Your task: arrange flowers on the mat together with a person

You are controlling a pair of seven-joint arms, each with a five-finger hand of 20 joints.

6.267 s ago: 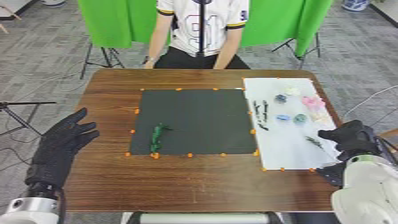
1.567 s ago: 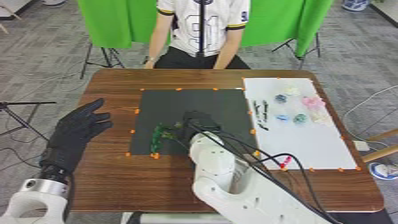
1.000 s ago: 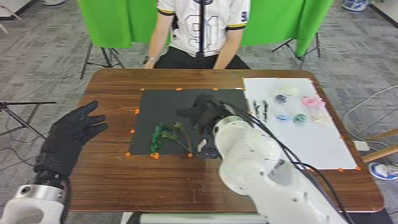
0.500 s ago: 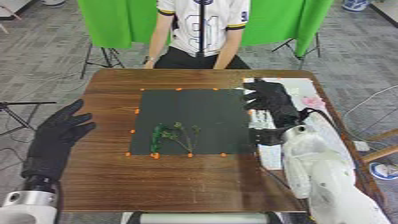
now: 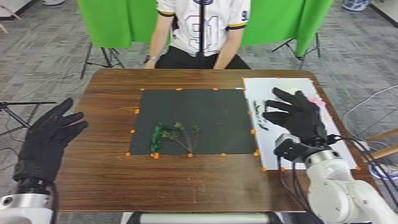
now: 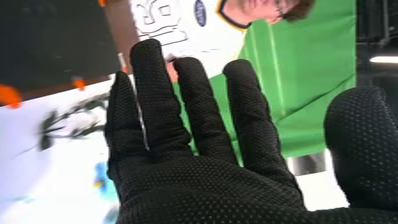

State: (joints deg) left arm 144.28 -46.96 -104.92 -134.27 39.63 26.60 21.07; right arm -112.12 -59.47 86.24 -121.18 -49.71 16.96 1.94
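We see a dense green stem and thin, branching sprig along the mat's near edge; our mesh-gloved right hand, released, partly hides a seemingly ruffled pink bloom.

Head view: brown wooden tabletop in the middle, rounded corners. Gray patterned floor all around it. Green curtain at 12 o'clock, past the far edge. Black stand legs between 10 and 11 o'clock, black tripod at 9. Blue-and-white pot at 1 o'clock. Wooden furniture leg between 3 and 4. Thin cables on the floor at 8 o'clock. Right wrist view: bright white light against a dark area, near the curtain.
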